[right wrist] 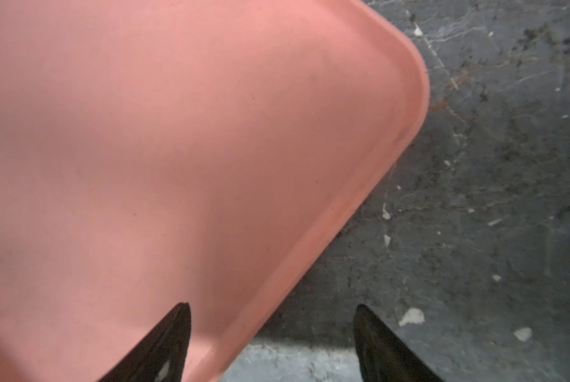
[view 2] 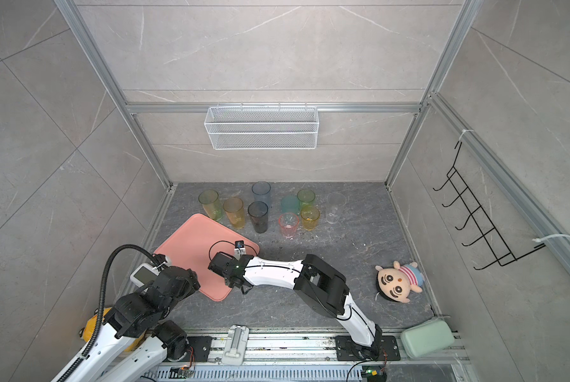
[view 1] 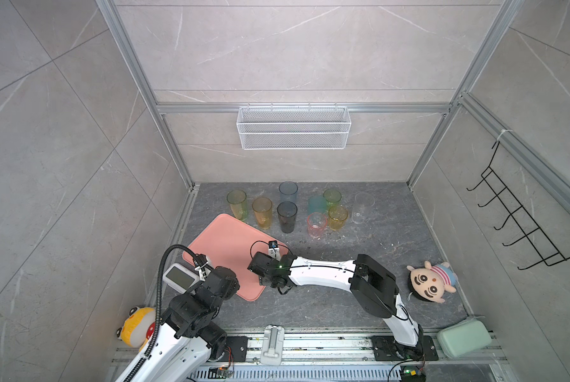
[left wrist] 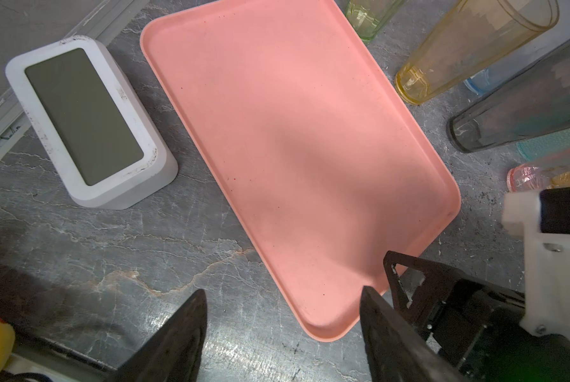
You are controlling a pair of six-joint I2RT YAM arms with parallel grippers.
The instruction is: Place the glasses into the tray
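One yellow plush frog toy (view 1: 135, 325) sits far left by the front rail, and a white rounded-block clock with a dark screen (view 1: 179, 277) stands just beside the near left edge of the flat salmon-pink rectangular tray (view 1: 224, 239). The left arm (view 1: 191, 311) reaches in here. In its wrist view the left jaws stand wide apart and hold nothing, poised above the tray's near corner. The tray lies skewed on the dark grey marbled bench (view 1: 343, 297). Behind its far edge nine glasses stand upright on the bench: tall yellow-green tumbler (view 1: 236, 205), tall amber tumbler (view 1: 262, 213), tall blue-grey tumbler (view 1: 288, 191) with the tall smoky grey tumbler (view 1: 287, 216) in front of it, short teal tumbler (view 1: 317, 204), short pink tumbler (view 1: 317, 225), short green tumbler (view 1: 332, 197), short yellow tumbler (view 1: 338, 217) and clear tumbler (view 1: 363, 206). The white-and-black right arm (view 1: 323, 269) stretches across to the tray's right edge. Right jaws are spread wide and empty, one tip over the tray and one over bare bench. Further right lie a round-faced plush doll (view 1: 432, 281) and a pale green pouch (view 1: 463, 335).
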